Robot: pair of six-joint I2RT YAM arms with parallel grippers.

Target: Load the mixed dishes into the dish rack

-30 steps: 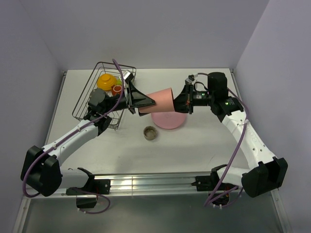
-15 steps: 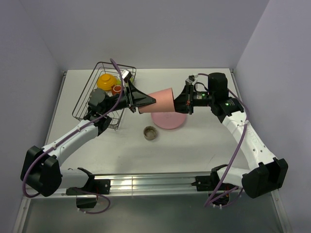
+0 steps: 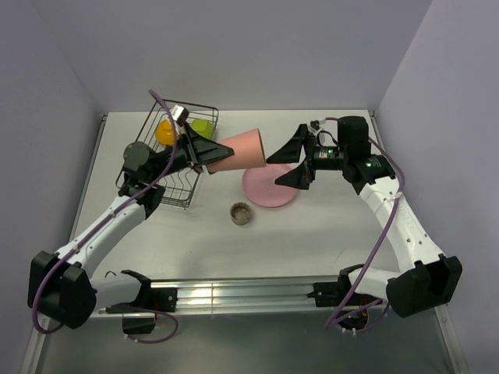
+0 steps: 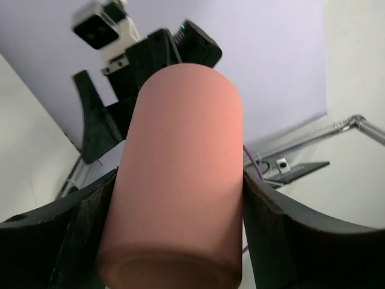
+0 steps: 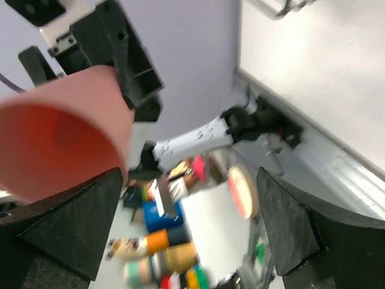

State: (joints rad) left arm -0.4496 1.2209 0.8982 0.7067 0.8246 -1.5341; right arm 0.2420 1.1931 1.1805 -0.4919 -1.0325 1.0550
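Observation:
The pink tumbler (image 3: 238, 150) hangs on its side above the table, mouth toward the right arm. My left gripper (image 3: 212, 158) is shut on its base end, and in the left wrist view the tumbler (image 4: 180, 168) fills the space between the black fingers (image 4: 283, 235). My right gripper (image 3: 282, 164) stands open just right of the mouth, apart from it. In the right wrist view the tumbler (image 5: 60, 132) is at the upper left, outside the right gripper (image 5: 186, 223). The black wire dish rack (image 3: 204, 109) holds an orange-yellow bowl (image 3: 165, 131) and a yellow-green bowl (image 3: 201, 126).
A pink plate (image 3: 269, 191) lies on the table under the right gripper. A small grey-brown dish (image 3: 241, 213) sits in front of it. The left arm reaches across the rack's right side. Walls close the table at the back and both sides.
My right gripper has opened and let go of the tumbler. The left gripper, still holding it, has carried it left and a little up, and its arm has swung left.

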